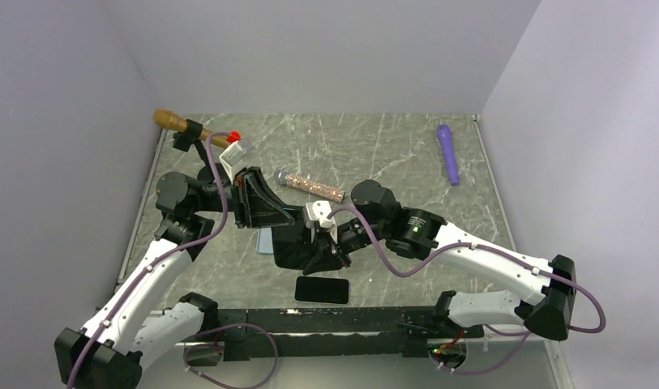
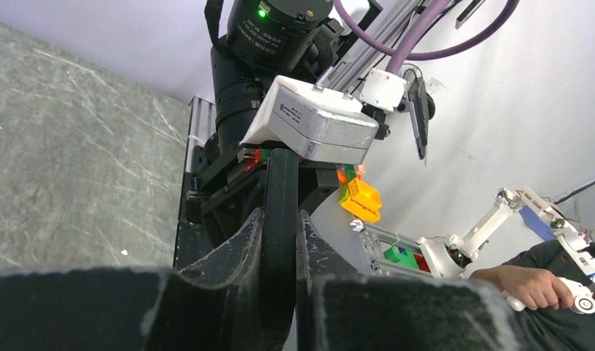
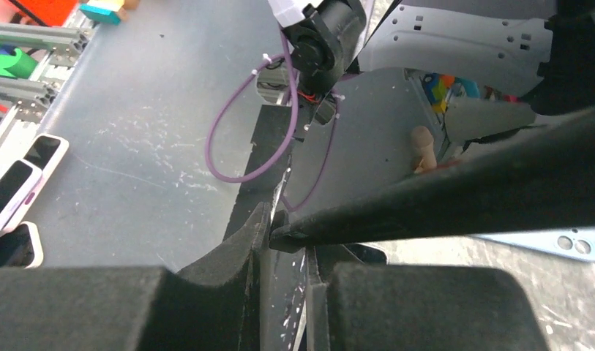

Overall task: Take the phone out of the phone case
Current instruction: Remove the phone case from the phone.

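Both arms meet over the middle of the table, holding a black phone case (image 1: 293,245) above it. My left gripper (image 1: 287,219) is shut on the case's matte black edge (image 2: 279,190), which stands upright between the fingers (image 2: 239,252). My right gripper (image 1: 324,258) comes in from the right and is shut on a thin glossy slab (image 3: 288,292) that looks like the phone. A black rim (image 3: 440,201) of the case runs off to the right just above those fingers. The top view does not show how much of the phone sits inside the case.
A second black phone (image 1: 322,289) lies flat near the front edge. A light blue phone back (image 1: 265,240) (image 3: 550,245) lies under the held case. Further back are a glitter-filled tube (image 1: 311,185), a brown bottle (image 1: 176,123) and a purple stick (image 1: 448,152).
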`<state>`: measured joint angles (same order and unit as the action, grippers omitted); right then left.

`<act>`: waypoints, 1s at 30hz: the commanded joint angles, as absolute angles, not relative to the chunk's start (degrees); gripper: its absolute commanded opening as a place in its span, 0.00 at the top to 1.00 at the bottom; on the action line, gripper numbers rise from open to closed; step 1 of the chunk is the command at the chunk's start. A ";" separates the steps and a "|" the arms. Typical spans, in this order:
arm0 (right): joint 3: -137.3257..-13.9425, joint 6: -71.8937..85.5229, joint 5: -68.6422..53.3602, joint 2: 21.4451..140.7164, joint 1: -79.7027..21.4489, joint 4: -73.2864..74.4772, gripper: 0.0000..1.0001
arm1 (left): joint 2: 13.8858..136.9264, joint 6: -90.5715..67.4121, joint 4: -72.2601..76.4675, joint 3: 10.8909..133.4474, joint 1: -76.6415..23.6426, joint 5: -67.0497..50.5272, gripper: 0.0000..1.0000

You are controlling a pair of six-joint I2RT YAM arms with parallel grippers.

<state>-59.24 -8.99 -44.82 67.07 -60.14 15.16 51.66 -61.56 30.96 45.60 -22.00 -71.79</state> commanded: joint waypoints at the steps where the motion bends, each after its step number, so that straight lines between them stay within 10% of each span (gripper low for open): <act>1: -66.34 -21.82 -39.28 65.63 -61.24 4.16 1.00 | 56.18 -72.47 32.13 44.77 -23.64 -67.77 1.00; 30: -67.92 -22.68 -31.64 67.27 -61.27 -2.65 1.00 | 62.71 -76.88 35.82 43.61 -23.64 -59.14 1.00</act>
